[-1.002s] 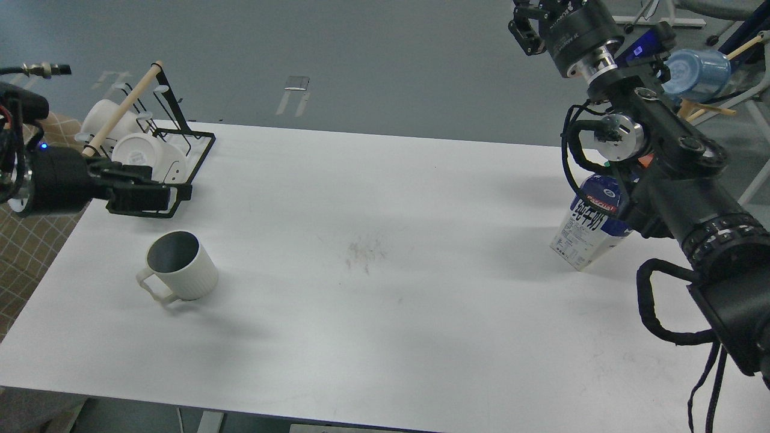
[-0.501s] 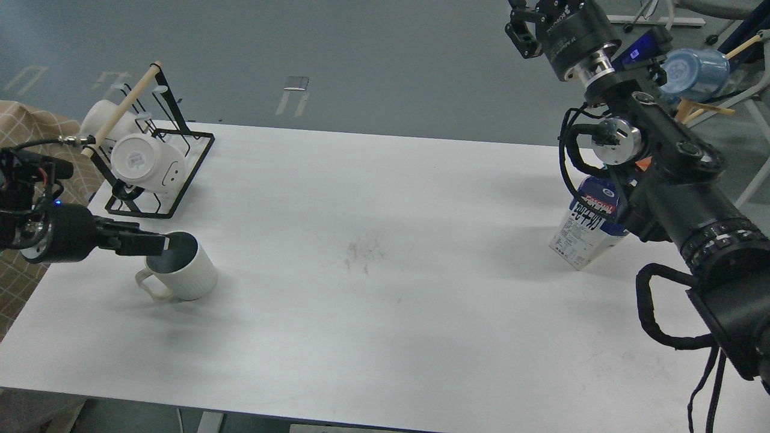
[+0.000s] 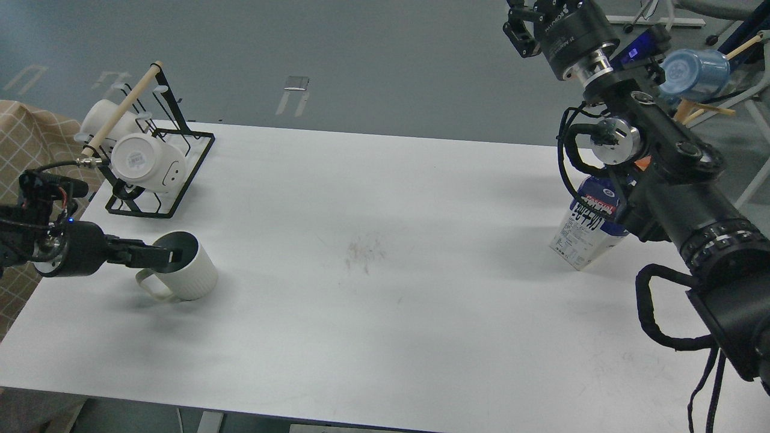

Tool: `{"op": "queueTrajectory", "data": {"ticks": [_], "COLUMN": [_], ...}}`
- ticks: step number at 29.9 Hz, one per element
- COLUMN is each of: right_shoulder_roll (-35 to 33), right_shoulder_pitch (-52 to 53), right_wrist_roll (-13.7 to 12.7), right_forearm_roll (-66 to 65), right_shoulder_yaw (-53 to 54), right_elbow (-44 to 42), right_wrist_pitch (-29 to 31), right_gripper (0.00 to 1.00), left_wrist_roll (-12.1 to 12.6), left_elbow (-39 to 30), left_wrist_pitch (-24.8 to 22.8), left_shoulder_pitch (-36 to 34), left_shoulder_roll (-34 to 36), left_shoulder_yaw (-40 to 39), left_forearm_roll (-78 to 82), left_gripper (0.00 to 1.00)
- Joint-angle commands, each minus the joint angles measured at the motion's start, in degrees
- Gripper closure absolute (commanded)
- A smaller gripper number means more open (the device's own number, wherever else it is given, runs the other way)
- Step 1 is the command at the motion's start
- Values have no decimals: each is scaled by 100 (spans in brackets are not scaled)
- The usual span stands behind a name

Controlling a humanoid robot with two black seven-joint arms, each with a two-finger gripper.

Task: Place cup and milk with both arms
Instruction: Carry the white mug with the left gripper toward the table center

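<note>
One cup [image 3: 183, 269], one milk [image 3: 586, 225], two white mugs on a black wire rack [image 3: 180, 180], one blue cup [image 3: 692, 73] off past the worktop [image 3: 385, 288]. Cup: off-white, vertical ribs, dark grey inside, squarish handle pointing lower left; upright at the worktop's left side. Milk: dark-blue and white carton, black characters on white panel, upright, right edge, top half hidden behind right arm. Left gripper [image 3: 171, 256] reaches steeply down to the cup's near rim, fingertips at or just over it; looks mostly open at the rim, but can't tell for sure. Right gripper [image 3: 522, 21] high at top edge, well above the milk, cut off by the frame; state can't tell.
</note>
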Motion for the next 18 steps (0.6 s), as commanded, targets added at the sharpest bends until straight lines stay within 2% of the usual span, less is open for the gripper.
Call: {"op": "queueTrajectory", "data": {"ticks": [1, 2, 3, 15, 18], "right_shoulder_roll": [0, 0, 0, 0, 0], "right_shoulder_pitch": [0, 0, 0, 0, 9], "right_wrist_roll": [0, 0, 0, 0, 0], "right_forearm_roll": [0, 0, 0, 0, 0], "right_shoulder_yaw": [0, 0, 0, 0, 0], "right_elbow": [-1, -1, -1, -1, -1], "right_wrist_pitch": [1, 1, 1, 1, 1], "right_gripper": [0, 0, 0, 0, 0], "left_wrist_roll": [0, 0, 0, 0, 0], "left_elbow": [14, 14, 14, -100, -433], "left_wrist_pitch": [14, 14, 14, 23, 14], "left_shoulder_pitch": [0, 0, -9, -158, -360], "left_shoulder_roll": [-1, -1, -1, 17, 87], "left_shoulder_yaw": [55, 55, 55, 37, 37], "left_forearm_roll": [-7, 2, 2, 2, 11], "left_gripper": [68, 80, 100, 100, 100]}}
